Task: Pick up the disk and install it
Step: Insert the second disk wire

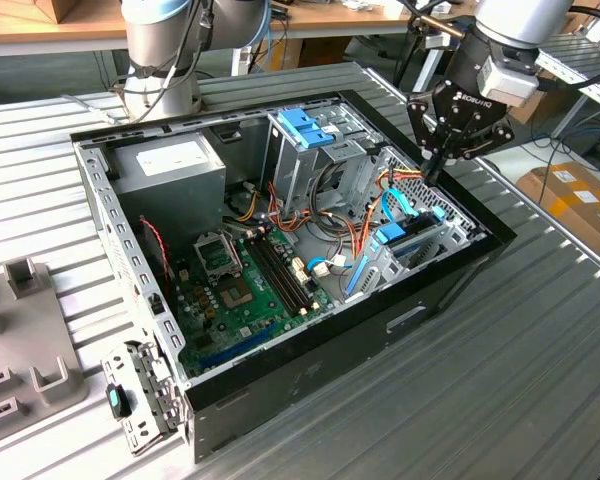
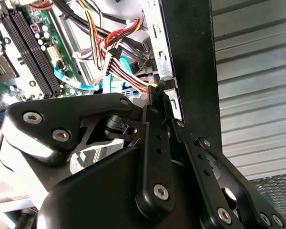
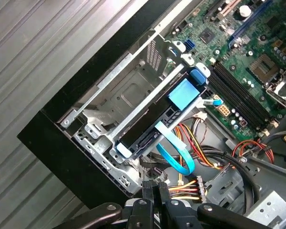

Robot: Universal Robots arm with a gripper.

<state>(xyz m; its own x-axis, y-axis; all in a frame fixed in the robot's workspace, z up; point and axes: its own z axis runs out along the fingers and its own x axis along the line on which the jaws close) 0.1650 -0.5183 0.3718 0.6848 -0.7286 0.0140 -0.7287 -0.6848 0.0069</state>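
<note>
Black two-finger gripper (image 3: pixel 155 193) closed on some power wires, poised above the open computer case's (image 1: pixel 450 290) drive corner. Beyond, dark flat disk with blue side rails (image 3: pixel 155 121) seated in its metal bay (image 3: pixel 119 90). Best checked for full, level seating.

disk (image 3: pixel 155 119): flat dark rectangular drive, bright blue rails along its sides, blue tab at one end | state: seated in the metal drive bay (image 3: pixel 119 90) at the case's corner, lying level, a blue ribbon cable (image 3: pixel 174 152) curling off its near end | exterior view: sits low at the case's right (image 1: pixel 412 238)
</note>
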